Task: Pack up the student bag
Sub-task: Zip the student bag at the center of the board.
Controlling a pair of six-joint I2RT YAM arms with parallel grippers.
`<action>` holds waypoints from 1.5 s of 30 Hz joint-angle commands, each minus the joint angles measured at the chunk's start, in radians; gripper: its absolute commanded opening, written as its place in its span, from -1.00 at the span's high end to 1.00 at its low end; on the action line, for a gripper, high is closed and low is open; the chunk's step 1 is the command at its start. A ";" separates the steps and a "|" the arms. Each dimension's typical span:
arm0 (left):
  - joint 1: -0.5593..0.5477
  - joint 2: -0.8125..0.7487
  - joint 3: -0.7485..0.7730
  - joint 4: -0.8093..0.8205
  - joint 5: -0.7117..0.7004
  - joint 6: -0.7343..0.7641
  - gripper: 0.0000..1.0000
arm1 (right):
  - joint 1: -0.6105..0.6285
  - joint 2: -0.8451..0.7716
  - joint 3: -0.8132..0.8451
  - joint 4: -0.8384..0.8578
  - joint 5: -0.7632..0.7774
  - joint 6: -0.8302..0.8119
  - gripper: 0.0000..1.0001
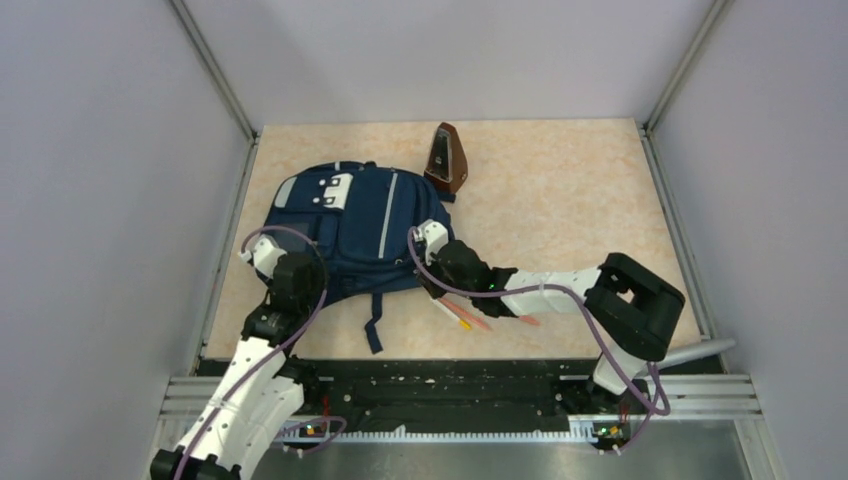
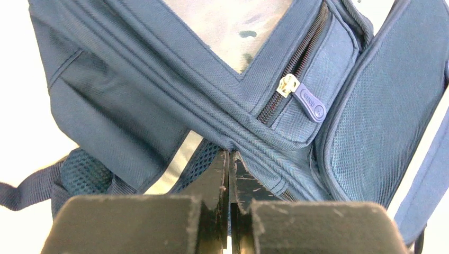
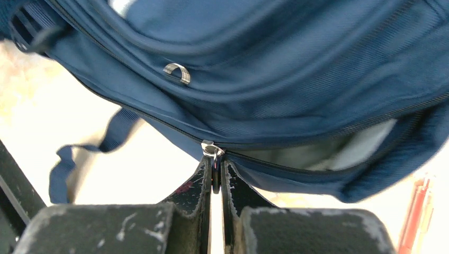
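Observation:
The student bag (image 1: 350, 225) lies flat on the table, navy with light-grey stripes. My left gripper (image 1: 289, 259) is at its lower left edge. In the left wrist view that gripper (image 2: 230, 157) is shut on a fold of the bag's fabric (image 2: 159, 95) beside a mesh strap. My right gripper (image 1: 438, 268) is at the bag's right side. Seen from the right wrist, this gripper (image 3: 215, 168) is shut on the pull of the main zipper (image 3: 212, 150). Right of the slider the zipper gapes and pale lining (image 3: 328, 153) shows.
A brown pyramid-shaped metronome (image 1: 447, 157) stands just beyond the bag's top right corner. Orange and red pens (image 1: 470, 316) lie on the table under my right arm, and one red pen (image 3: 421, 211) shows in the right wrist view. A loose strap (image 1: 375, 325) trails toward the near edge.

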 commanded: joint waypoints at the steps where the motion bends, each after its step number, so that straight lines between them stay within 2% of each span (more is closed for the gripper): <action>1: 0.116 0.021 0.074 0.039 -0.116 0.118 1.00 | -0.100 -0.054 0.052 -0.181 -0.127 -0.035 1.00; 9: 0.325 0.073 0.120 0.093 0.035 0.190 1.00 | -0.230 -0.069 0.091 -0.272 -0.268 -0.069 1.00; 12: 0.351 0.103 0.142 0.108 0.092 0.233 1.00 | -0.237 -0.071 0.112 -0.283 -0.306 -0.069 1.00; 13: 0.351 0.111 0.157 0.102 0.115 0.257 0.93 | -0.236 -0.072 0.119 -0.285 -0.333 -0.069 1.00; 16: 0.349 0.111 0.210 0.046 0.211 0.331 0.35 | -0.237 -0.079 0.124 -0.264 -0.427 -0.048 1.00; 19: 0.325 0.073 0.230 0.031 0.282 0.395 -0.09 | -0.236 -0.083 0.127 -0.250 -0.479 -0.023 1.00; 20: 0.307 0.057 0.232 0.035 0.300 0.399 -0.18 | -0.236 -0.084 0.128 -0.249 -0.489 -0.017 1.00; 21: 0.277 0.044 0.227 0.055 0.342 0.414 -0.40 | -0.236 -0.085 0.133 -0.251 -0.494 -0.012 1.00; 22: 0.235 0.038 0.227 0.066 0.363 0.421 -0.47 | -0.235 -0.087 0.138 -0.254 -0.499 -0.009 1.00; 27: -0.066 0.072 0.255 0.076 0.277 0.503 -0.49 | -0.235 -0.099 0.161 -0.271 -0.500 -0.002 1.00; 30: -0.146 0.093 0.236 0.152 0.388 0.550 -0.48 | -0.236 -0.103 0.168 -0.273 -0.498 0.009 1.00; 33: -0.217 0.076 0.162 0.317 0.609 0.636 -0.48 | -0.236 -0.106 0.173 -0.279 -0.496 0.022 1.00; 35: -0.266 0.069 0.119 0.409 0.669 0.669 -0.48 | -0.236 -0.109 0.176 -0.283 -0.500 0.026 1.00; 39: -0.333 0.139 0.115 0.424 0.677 0.736 -0.46 | -0.236 -0.116 0.181 -0.290 -0.510 0.031 1.00; 45: -0.442 0.301 0.118 0.470 0.586 0.806 -0.38 | -0.236 -0.118 0.195 -0.294 -0.534 0.051 1.00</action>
